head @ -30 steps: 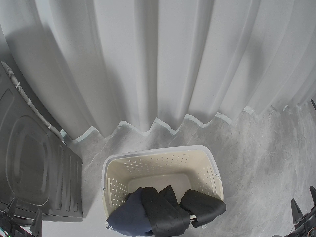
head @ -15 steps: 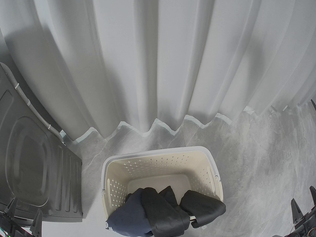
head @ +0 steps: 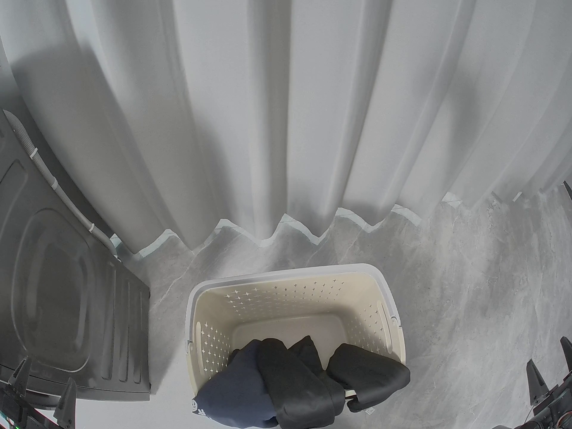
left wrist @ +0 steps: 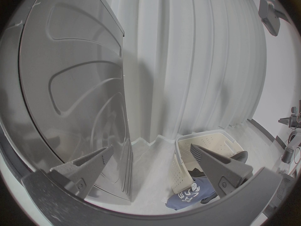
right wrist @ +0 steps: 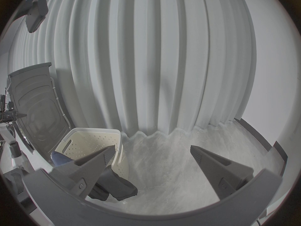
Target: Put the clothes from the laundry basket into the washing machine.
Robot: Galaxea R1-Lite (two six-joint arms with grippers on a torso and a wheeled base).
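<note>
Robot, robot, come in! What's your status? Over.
Both open, empty: left gripper, right gripper. Clothes in basket, draped over its near rim. Washer at left. Nothing in the way.

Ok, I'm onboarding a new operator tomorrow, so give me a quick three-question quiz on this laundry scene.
1. True or false: the clothes lie wholly inside the laundry basket.
2. The washing machine stands on which side of the basket? A) robot's left B) robot's right C) on top of it
3. Fill in: the left gripper and right gripper are both ___.
Key: 1 false, they drape over its near rim; 2 A; 3 open.
</note>
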